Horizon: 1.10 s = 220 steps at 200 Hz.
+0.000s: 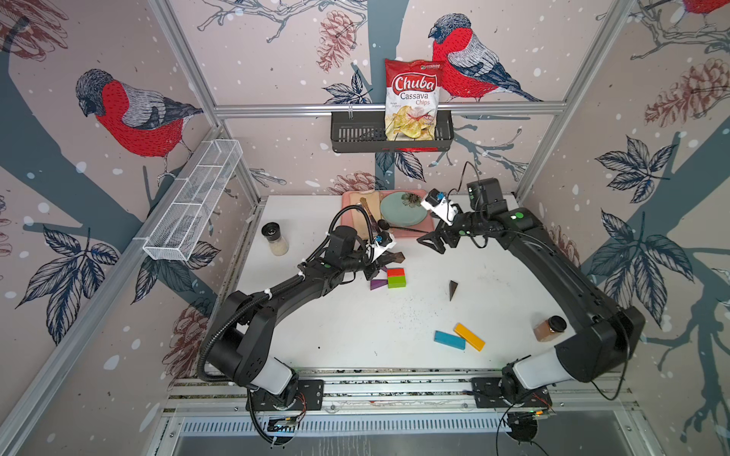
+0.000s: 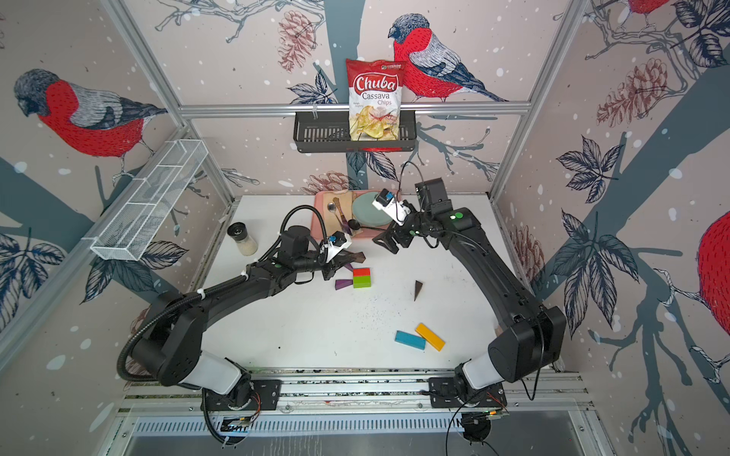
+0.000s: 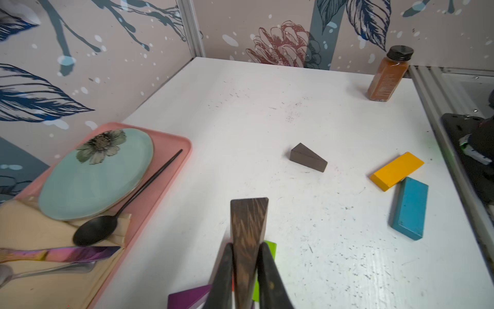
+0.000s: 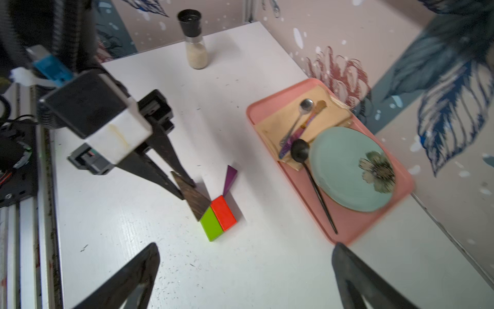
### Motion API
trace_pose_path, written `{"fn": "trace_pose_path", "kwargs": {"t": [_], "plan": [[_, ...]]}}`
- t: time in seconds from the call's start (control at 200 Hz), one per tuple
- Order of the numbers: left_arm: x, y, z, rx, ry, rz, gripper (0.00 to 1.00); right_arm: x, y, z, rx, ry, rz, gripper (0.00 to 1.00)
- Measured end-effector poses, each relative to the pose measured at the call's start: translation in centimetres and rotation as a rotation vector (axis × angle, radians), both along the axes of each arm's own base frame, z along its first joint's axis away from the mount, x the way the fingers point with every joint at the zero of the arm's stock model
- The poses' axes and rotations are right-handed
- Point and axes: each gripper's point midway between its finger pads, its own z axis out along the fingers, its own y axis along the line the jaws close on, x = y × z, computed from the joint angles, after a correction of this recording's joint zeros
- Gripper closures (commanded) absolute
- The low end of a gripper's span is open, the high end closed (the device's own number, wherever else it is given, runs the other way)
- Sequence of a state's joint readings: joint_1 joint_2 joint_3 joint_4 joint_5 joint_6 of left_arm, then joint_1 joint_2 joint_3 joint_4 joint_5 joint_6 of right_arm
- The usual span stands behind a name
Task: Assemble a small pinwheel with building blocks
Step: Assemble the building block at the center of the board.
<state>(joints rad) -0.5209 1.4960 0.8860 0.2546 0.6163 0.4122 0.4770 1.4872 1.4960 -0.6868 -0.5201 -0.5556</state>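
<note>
mid-table, the red block (image 1: 395, 272) and green block (image 1: 396, 281) lie flush as a glossy painted hub, a purple wedge (image 1: 378, 284) beside it. the left gripper (image 3: 246, 246) pinches a grainy dark wedge (image 3: 248, 222) (broad end by the hub). the right gripper (image 4: 246, 248) hangs spread wide. a pink tray (image 4: 307, 187) holds a teal plate (image 4: 344, 171), spoons and a napkin.

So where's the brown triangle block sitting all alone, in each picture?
In a top view: lone brown wedge, centre, right of the green brick.
In a top view: lone brown wedge, right of green brick.
Left wrist: lone brown wedge mid-picture, beyond the green brick.
Right wrist: not in it.
Landmark: green brick, in every view.
</note>
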Motion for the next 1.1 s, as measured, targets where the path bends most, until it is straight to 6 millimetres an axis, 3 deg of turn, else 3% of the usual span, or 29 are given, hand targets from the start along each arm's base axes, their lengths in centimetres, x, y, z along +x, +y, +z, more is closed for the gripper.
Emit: {"fn": "trace_pose_path", "kwargs": {"t": [0.1,0.315,0.485,0.685,1.101], "plan": [[0.1,0.3,1.8,-0.020,-0.071,0.013,1.00,-1.3,1.2,-1.8,-0.023,0.020,0.050,0.19],[-0.4,0.7,5.1,-0.084,-0.126,-0.014,1.00,-2.1,2.7,-3.2,-0.023,0.004,0.101,0.20],[-1.5,0.4,5.2,-0.084,-0.105,-0.073,1.00,-1.4,3.7,-1.6,0.010,-0.083,0.123,0.26],[-1.9,0.2,5.7,-0.089,-0.092,-0.097,1.00,-1.0,4.4,-1.8,0.001,-0.094,0.143,0.37],[-1.8,0.3,5.7,-0.080,-0.102,-0.093,1.00,-1.9,5.1,-2.3,-0.006,-0.035,0.189,0.33]]}}
